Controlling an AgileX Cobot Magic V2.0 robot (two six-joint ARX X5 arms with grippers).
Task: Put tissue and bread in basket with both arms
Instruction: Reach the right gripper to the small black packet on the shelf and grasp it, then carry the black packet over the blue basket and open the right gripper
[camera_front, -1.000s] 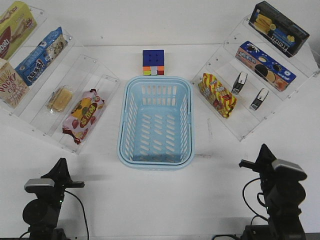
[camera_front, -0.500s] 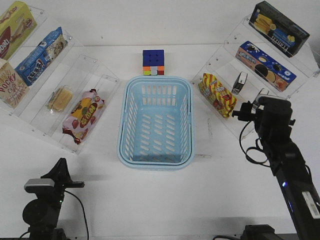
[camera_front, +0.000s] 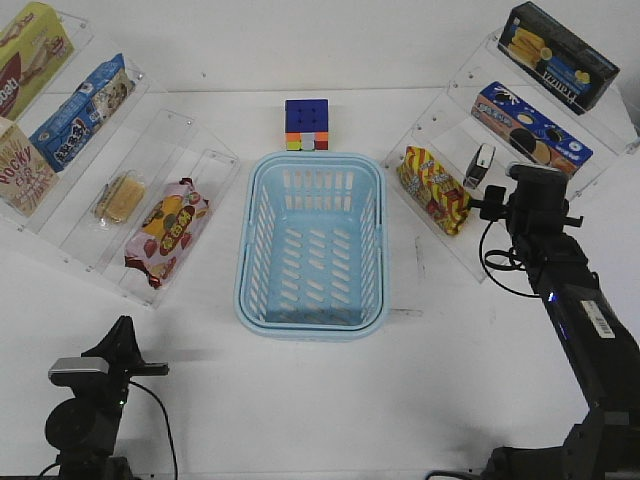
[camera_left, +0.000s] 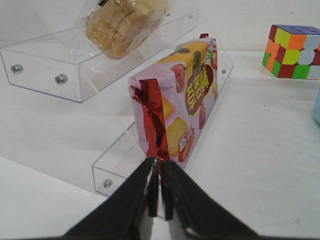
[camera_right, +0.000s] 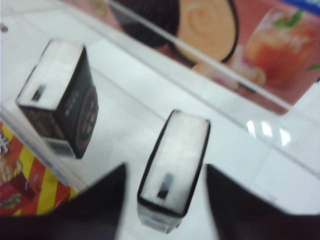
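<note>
The light-blue basket (camera_front: 243, 272) stands mid-table. The bread (camera_front: 120, 197), golden in clear wrap, lies on the left shelf; it also shows in the left wrist view (camera_left: 122, 20). My left gripper (camera_front: 121, 336) rests at the front left, shut and empty (camera_left: 160, 165). My right gripper (camera_front: 522, 190) reaches onto the right shelf. It is open (camera_right: 165, 172), with one black tissue packet (camera_right: 175, 155) between its fingers, untouched. A second tissue packet (camera_front: 481, 165) stands beside it (camera_right: 60, 105).
A pink snack bag (camera_front: 167, 230) with red ends lies below the bread. A red-yellow striped bag (camera_front: 433, 188) and a blue cookie box (camera_front: 530, 130) sit on the right shelf. A Rubik's cube (camera_front: 307, 125) stands behind the basket. Snack boxes (camera_front: 80, 110) fill the left shelf's upper steps.
My right arm has risen from the front right and reached out to the right shelf, closing in around a tissue packet. The left arm has not moved.
</note>
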